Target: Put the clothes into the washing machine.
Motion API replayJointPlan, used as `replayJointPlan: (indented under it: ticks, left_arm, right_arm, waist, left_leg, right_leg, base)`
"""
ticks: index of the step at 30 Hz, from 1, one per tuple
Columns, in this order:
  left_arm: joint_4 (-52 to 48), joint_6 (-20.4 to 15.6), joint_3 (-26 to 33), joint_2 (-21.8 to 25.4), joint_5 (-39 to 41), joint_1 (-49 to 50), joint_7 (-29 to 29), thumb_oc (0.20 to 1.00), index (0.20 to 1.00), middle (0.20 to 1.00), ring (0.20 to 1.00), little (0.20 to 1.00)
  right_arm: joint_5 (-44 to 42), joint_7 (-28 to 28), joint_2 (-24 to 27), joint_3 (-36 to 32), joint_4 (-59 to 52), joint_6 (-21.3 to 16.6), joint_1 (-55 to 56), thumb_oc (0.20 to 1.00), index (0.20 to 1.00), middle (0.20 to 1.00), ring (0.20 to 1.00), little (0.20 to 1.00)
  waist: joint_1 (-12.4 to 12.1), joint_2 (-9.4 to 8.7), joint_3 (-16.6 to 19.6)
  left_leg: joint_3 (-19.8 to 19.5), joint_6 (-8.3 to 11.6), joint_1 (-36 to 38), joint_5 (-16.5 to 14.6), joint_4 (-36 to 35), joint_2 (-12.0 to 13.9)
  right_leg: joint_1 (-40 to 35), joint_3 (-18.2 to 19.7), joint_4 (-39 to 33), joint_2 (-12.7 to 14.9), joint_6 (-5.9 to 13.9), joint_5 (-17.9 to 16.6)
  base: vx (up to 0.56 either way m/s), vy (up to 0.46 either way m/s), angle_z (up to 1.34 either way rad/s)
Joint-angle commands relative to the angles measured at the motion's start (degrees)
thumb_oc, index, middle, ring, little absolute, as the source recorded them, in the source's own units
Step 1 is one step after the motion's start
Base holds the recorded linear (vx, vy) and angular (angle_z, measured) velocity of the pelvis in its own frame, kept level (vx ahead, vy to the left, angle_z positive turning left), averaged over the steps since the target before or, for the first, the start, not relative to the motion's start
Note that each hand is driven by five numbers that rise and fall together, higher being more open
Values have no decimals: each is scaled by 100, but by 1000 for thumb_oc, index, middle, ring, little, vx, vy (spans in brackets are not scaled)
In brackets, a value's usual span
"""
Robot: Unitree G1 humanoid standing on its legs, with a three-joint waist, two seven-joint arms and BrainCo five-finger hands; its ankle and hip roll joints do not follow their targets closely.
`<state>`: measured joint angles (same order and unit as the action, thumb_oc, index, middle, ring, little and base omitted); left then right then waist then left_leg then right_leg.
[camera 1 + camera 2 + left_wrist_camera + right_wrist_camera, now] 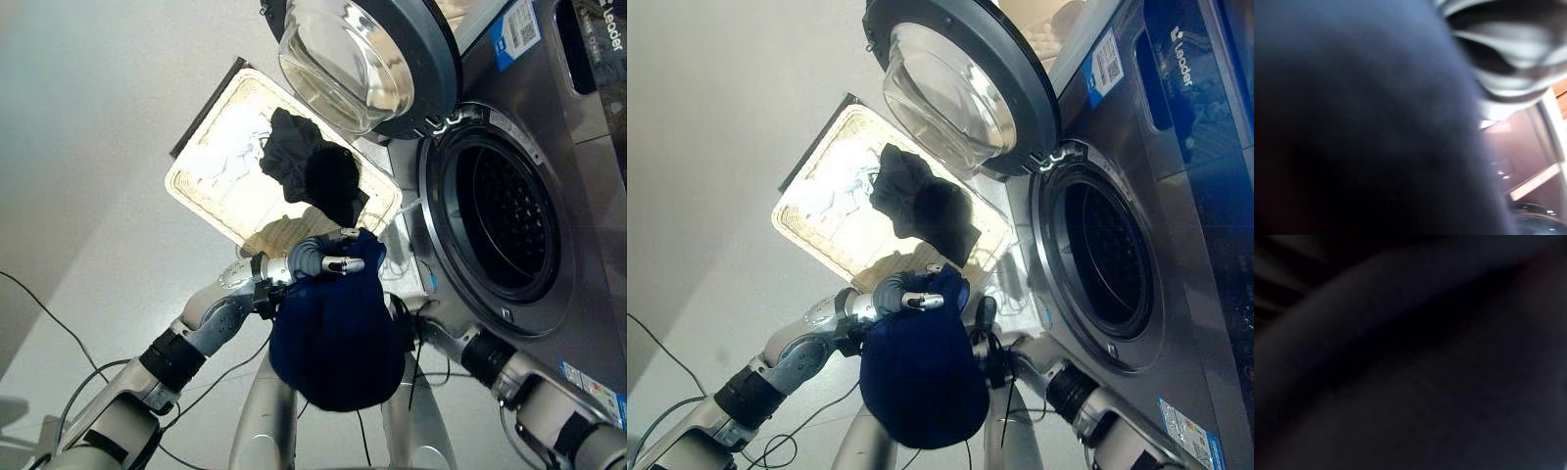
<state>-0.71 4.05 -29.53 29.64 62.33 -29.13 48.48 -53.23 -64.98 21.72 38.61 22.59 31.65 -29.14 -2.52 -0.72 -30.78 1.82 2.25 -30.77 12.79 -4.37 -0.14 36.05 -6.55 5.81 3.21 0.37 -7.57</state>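
A navy blue garment hangs bunched between my two hands, low in front of the washing machine. My left hand lies over its top edge with fingers curled round the cloth. My right hand is pressed against the bundle's right side and is mostly hidden behind it. The same dark cloth covers the left wrist view up close, and cloth covers the right wrist view too. The machine's round drum opening stands open to the right of the bundle. A black garment lies in the pale wicker basket.
The washer's glass door is swung wide open, above the basket and left of the drum opening. The basket stands on the floor close against the machine's front. Bare light floor stretches to the left.
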Motion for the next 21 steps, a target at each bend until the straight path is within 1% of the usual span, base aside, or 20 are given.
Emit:
replayJointPlan:
  ticks: [1,4,5,7,8,10,11,12,13,14,15,17,18,19,20,21]
  left_arm:
    - [-230,-289,258,-548,400,-27,275,200,200,200,200,200]
    - [-182,-308,331,-628,361,69,337,200,200,200,200,200]
    - [-92,-353,378,-695,309,143,409,200,200,200,200,200]
    - [1,-388,406,-762,267,210,462,200,200,200,200,200]
    - [17,-386,412,-771,271,220,474,200,200,200,200,200]
    - [88,-397,438,-804,210,260,480,200,200,200,200,200]
    - [102,-397,439,-805,208,266,480,200,200,200,200,200]
    - [132,-413,448,-802,181,300,452,200,200,200,200,200]
    - [147,-418,451,-799,179,309,433,200,200,200,200,200]
    - [183,-435,468,-788,148,320,353,200,200,200,200,200]
    - [202,-463,467,-794,123,338,308,200,200,200,200,200]
    - [224,-478,480,-782,101,358,267,200,200,200,200,200]
    - [243,-543,496,-737,96,403,137,200,200,200,200,200]
    - [246,-547,497,-728,112,411,123,200,200,200,200,200]
    - [250,-563,500,-717,124,431,84,200,200,200,200,200]
    - [281,-610,519,-701,145,471,16,200,200,200,200,200]
  right_arm:
    - [-655,-402,-270,-34,-650,631,-78,1000,1000,1000,1000,1000]
    - [-710,-460,-390,-137,-765,807,0,1000,1000,1000,1000,1000]
    - [-646,-570,-504,-225,-826,1013,39,1000,1000,1000,1000,1000]
    - [-561,-690,-570,-271,-881,1227,57,1000,1000,1000,1000,1000]
    - [-547,-695,-585,-278,-893,1283,67,1000,1000,1000,1000,1000]
    - [-533,-747,-634,-307,-930,1511,97,1000,1000,1000,1000,1000]
    - [-550,-757,-634,-318,-940,1544,103,1000,1000,1000,1000,1000]
    - [-693,-750,-620,-367,-975,1662,135,683,683,683,683,683]
    - [-762,-721,-624,-388,-989,1705,149,570,570,570,570,570]
    - [-936,-609,-653,-448,-1050,1791,175,200,200,200,200,200]
    - [-1000,-527,-668,-453,-1099,1796,194,200,200,200,200,200]
    - [-1044,-428,-689,-483,-1150,1779,224,307,307,307,307,307]
    - [-1160,-204,-695,-519,-1243,1720,273,347,347,347,347,347]
    - [-1211,-132,-689,-522,-1262,1679,285,347,347,347,347,347]
    - [-1315,17,-678,-524,-1290,1640,306,200,200,200,200,200]
    - [-1479,286,-683,-538,-1315,1498,355,200,200,200,200,200]
  waist:
    - [169,117,99]
    - [198,112,99]
    - [224,107,99]
    - [249,108,99]
    - [253,108,99]
    - [271,105,99]
    - [274,104,99]
    - [284,97,99]
    - [287,93,99]
    - [297,80,99]
    - [299,71,99]
    - [301,59,99]
    - [302,40,99]
    - [300,35,99]
    - [297,27,99]
    - [298,18,99]
  left_leg:
    - [263,16,-145,-179,73,-342]
    - [293,19,-167,-154,37,-333]
    - [316,24,-192,-135,14,-327]
    - [320,15,-210,-119,-1,-326]
    - [319,12,-212,-116,-4,-326]
    - [333,7,-228,-115,5,-319]
    - [335,7,-232,-113,5,-317]
    - [345,7,-241,-108,11,-308]
    - [350,6,-238,-106,7,-305]
    - [373,7,-225,-105,-5,-295]
    - [388,13,-229,-103,-5,-286]
    - [397,13,-237,-111,8,-282]
    - [415,17,-246,-116,29,-269]
    - [419,18,-249,-118,35,-268]
    - [426,20,-256,-122,44,-265]
    - [443,27,-259,-128,43,-256]
  right_leg:
    - [-157,-165,-845,125,502,-678]
    - [-138,-141,-879,108,506,-699]
    - [-117,-115,-909,95,509,-719]
    - [-96,-74,-920,74,498,-730]
    - [-94,-67,-920,71,496,-730]
    - [-82,-41,-909,63,496,-722]
    - [-78,-39,-906,61,497,-721]
    - [-69,-40,-890,63,503,-722]
    - [-71,-43,-891,65,507,-725]
    - [-83,-54,-901,68,518,-734]
    - [-81,-66,-903,74,524,-736]
    - [-72,-79,-893,77,531,-736]
    - [-72,-110,-884,87,534,-737]
    - [-73,-122,-885,91,538,-737]
    - [-71,-143,-885,99,546,-738]
    - [-71,-163,-901,102,548,-741]
  base:
    - [3,43,-25]
    - [-2,25,-18]
    - [-7,32,-7]
    - [-9,28,-8]
    - [-7,18,-9]
    - [-6,14,-7]
    - [-6,10,-7]
    - [-3,4,-6]
    - [-2,2,-5]
    - [0,0,0]
    - [0,0,0]
    - [3,-3,-2]
    - [0,0,0]
    - [0,0,0]
    - [0,0,0]
    - [0,0,0]
